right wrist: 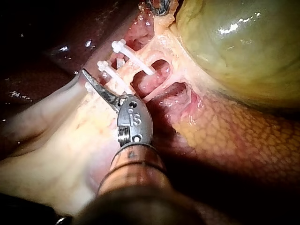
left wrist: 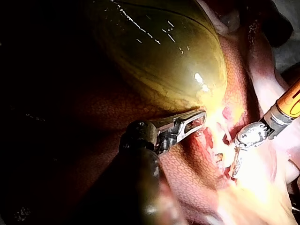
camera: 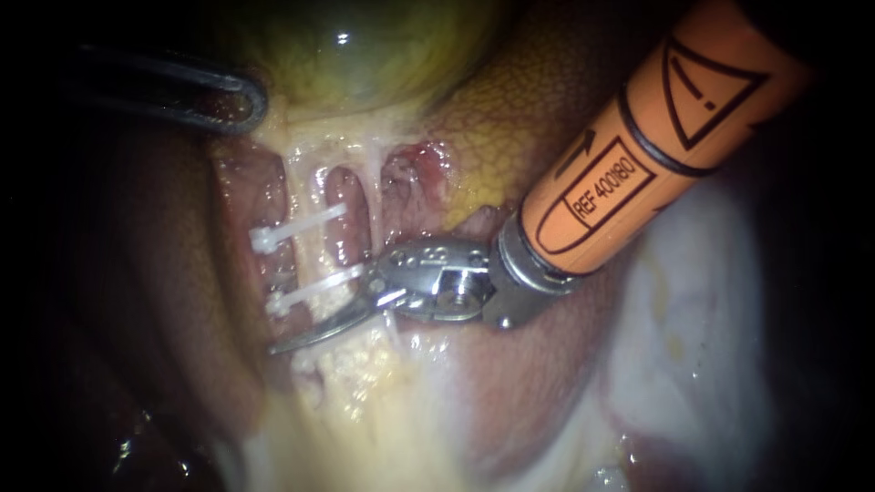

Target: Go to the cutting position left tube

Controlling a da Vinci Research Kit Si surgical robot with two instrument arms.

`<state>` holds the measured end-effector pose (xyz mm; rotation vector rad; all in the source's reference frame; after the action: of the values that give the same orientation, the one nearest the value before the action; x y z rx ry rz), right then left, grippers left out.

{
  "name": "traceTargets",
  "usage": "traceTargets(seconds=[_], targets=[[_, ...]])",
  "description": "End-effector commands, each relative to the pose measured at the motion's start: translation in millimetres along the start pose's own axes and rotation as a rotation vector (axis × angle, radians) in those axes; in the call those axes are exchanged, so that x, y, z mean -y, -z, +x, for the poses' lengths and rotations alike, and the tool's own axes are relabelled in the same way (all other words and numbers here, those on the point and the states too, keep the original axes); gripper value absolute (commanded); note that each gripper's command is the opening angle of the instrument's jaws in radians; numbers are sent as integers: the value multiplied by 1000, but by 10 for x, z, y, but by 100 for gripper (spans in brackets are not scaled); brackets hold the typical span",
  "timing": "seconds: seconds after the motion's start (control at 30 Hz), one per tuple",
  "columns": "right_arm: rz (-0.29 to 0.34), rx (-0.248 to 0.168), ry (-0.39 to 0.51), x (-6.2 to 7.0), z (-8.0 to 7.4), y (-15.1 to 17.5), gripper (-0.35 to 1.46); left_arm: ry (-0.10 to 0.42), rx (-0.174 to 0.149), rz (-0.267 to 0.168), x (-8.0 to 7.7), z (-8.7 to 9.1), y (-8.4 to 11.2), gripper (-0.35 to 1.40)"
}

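Observation:
The left tube [camera: 305, 260] runs down from the green-yellow gallbladder [camera: 346, 55] and carries three white clips, an upper clip [camera: 296, 228], a middle clip and a lower clip [camera: 316, 288]. A thinner right tube [camera: 374, 191] runs beside it. My right instrument [camera: 275, 348], on an orange shaft, ends in curved blades that lie together across the left tube just below the middle clip [right wrist: 112, 75], pointing left. In the right wrist view the blades [right wrist: 85, 72] show as a single dark edge. My left instrument [camera: 244, 102] is shut on the tissue at the gallbladder's neck, and its slotted jaws [left wrist: 199, 118] hold it up.
Brown liver [camera: 182, 301] flanks the tubes on the left and mottled liver [camera: 510, 118] lies upper right. Pale fatty tissue [camera: 365, 392] spreads below the clips. A raw red window [camera: 415, 173] opens right of the thin tube.

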<state>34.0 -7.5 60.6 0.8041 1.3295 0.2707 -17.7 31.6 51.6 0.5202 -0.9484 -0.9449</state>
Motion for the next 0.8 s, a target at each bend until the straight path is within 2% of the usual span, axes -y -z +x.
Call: traceTargets(seconds=[0.03, 0.3, 0.57, 0.7, 0.8], targets=[[0, 0, 0, 0, 0, 0, 128, 0, 0, 0, 0, 0, 0, -35], [1, -3, -6, -5, 8, 14, 128, 0, -1, 1, -1, 0, 2, -35], [-17, -16, -26, -17, 31, 44, 128, 0, -1, 1, -1, 0, 2, -35], [-17, -20, -28, -18, 36, 43, 128, 0, -1, 1, -1, 0, 2, -35], [18, -21, -27, -17, 36, 38, 128, 0, -1, 1, -1, 0, 2, -35]])
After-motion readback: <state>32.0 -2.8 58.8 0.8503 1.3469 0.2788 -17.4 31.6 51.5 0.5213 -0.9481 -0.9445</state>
